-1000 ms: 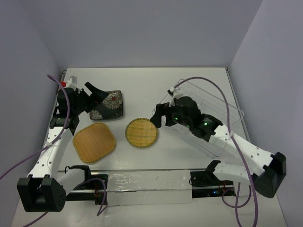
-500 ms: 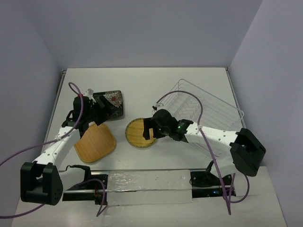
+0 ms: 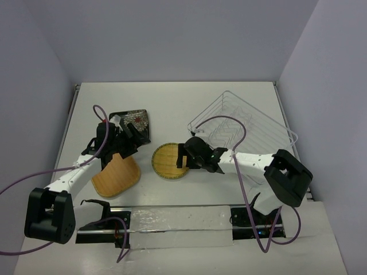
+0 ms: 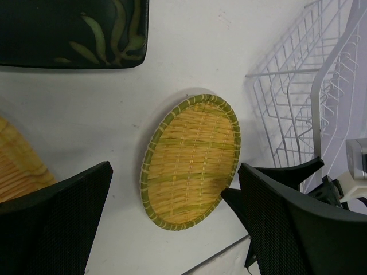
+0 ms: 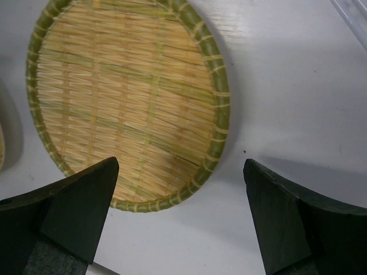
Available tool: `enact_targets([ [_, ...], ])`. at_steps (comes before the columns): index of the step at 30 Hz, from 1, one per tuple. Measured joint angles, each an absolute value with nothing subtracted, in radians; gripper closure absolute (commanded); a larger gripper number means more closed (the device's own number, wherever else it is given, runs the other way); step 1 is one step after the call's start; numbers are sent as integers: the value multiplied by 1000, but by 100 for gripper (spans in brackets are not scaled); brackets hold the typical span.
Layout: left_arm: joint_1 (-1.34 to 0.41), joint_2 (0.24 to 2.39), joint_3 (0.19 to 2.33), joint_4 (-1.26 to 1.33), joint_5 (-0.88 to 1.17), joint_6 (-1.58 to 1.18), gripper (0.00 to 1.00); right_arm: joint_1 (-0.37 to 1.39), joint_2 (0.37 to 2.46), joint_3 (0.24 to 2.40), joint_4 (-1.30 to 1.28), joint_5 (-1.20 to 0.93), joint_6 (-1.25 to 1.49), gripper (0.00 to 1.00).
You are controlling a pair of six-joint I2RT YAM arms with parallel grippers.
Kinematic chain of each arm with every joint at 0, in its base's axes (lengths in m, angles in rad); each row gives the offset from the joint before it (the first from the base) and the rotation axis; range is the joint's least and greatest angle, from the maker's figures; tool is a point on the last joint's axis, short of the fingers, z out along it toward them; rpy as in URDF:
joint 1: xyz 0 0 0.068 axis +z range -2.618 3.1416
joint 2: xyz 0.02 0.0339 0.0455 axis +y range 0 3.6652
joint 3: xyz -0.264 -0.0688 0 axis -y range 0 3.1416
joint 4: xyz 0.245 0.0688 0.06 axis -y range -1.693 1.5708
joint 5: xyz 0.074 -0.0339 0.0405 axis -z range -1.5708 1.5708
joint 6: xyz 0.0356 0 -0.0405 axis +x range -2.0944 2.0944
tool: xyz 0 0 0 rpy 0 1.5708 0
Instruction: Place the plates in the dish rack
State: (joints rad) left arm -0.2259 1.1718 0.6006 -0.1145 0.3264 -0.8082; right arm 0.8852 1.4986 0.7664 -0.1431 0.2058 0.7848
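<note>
As the right tool (image 5: 179, 172) hangs spread over the bamboo plate (image 5: 126, 97), part of its gap is past the rim, above bare worktop (image 5: 287, 86); the rack (image 3: 252, 123) stands near beside it; left tool (image 4: 173, 172) also spread.

**You are working in a robot lab.**

Your white table (image 3: 172, 106) sits inside a small booth, with plain pale walls (image 3: 172, 40) on three sides. Two black and white robot arms, the left arm (image 3: 69, 179) and the right arm (image 3: 252, 161), are bolted at the table's near edge by a metal rail (image 3: 172, 220). Long purple cables (image 3: 223, 117) loop off the arms. The plates (image 3: 166, 163) and the wire dish rack (image 3: 258, 123) lie right on the table top.
</note>
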Motion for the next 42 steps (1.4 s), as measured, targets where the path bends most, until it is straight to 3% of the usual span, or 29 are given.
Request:
enact_targets([
  [6, -252, 1172, 601, -109, 322, -808, 1, 882, 1521, 753, -142, 202, 817, 12],
  [11, -273, 1165, 601, -113, 303, -808, 1, 900, 1557, 764, -131, 201, 822, 28],
  [16, -288, 1122, 597, -125, 279, -809, 1, 908, 1593, 783, -118, 200, 833, 55],
  [21, -293, 1070, 584, -146, 252, -809, 1, 907, 1603, 787, -94, 197, 871, 74],
  [26, -294, 1044, 580, -168, 235, -809, 1, 912, 1602, 787, -70, 195, 904, 100],
  [35, -294, 1004, 580, -185, 217, -810, 1, 924, 1486, 787, -91, 259, 820, 100],
  [42, -296, 992, 595, -200, 203, -812, 1, 925, 1267, 790, -79, 319, 681, 100],
])
